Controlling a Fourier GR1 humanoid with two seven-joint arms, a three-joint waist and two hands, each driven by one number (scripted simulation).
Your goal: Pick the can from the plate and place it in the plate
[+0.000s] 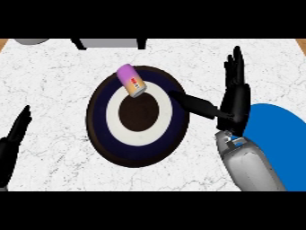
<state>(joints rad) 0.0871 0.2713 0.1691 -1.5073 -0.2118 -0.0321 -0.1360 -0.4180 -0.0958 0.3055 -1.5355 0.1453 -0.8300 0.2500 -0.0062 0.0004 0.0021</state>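
**Can lies on the dark plate, right hand open beside it**

The can is a short cylinder with a purple-pink body, a red patch on its side and a pale metal end. It lies on its side on the dark plate, across the navy band and the white ring. That is to the left of the right hand and a little farther out than its thumb.

The right hand is released and holds nothing. Its fingers are straight and point away from the robot. The thumb is stretched out to the left, over the dark plate's right rim. Thumb and can are apart, with a stretch of plate between them.

Just to the right of this hand and nearer the robot lies a blue plate, partly under the grey forearm. The left hand rests with straight fingers at the view's lower left, well apart from the dark plate.

White marbled surface lies bare between the left hand and the dark plate, and beyond the right hand's fingertips. Wooden strips show at the surface's far corners, and grey objects stand along its far edge.
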